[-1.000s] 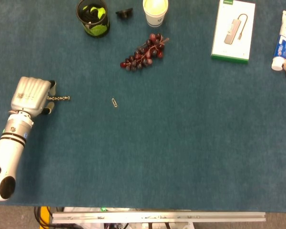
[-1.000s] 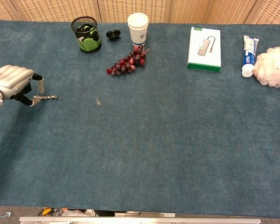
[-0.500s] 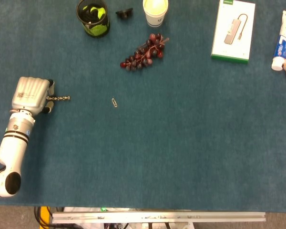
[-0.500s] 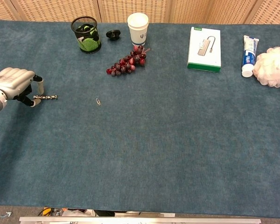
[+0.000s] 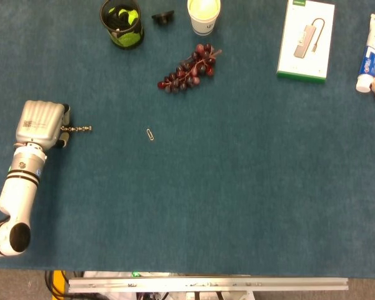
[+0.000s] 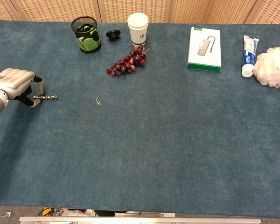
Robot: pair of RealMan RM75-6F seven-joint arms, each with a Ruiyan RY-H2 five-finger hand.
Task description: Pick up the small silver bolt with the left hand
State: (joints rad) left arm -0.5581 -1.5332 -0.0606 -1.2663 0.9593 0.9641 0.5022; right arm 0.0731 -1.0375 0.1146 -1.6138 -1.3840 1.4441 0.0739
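The small silver bolt [image 5: 79, 129] [image 6: 46, 97] lies on the blue table cloth at the far left, pointing right. My left hand [image 5: 41, 124] [image 6: 13, 82] sits just left of it with its fingers curled down. A fingertip and the thumb close around the bolt's left end, and the bolt rests level on the cloth. The contact itself is partly hidden under the hand. My right hand shows in neither view.
A paper clip [image 5: 150, 134] lies right of the bolt. Further back are a mesh cup [image 5: 121, 23], a black cap [image 5: 163, 17], a paper cup [image 5: 204, 15] and grapes [image 5: 189, 70]. A white box [image 5: 305, 40], toothpaste [image 5: 371, 52] and a white puff [image 6: 272, 67] are at the far right.
The left forearm has swung slightly, its elbow end rising toward the hand. The hand and the bolt stay where they were.
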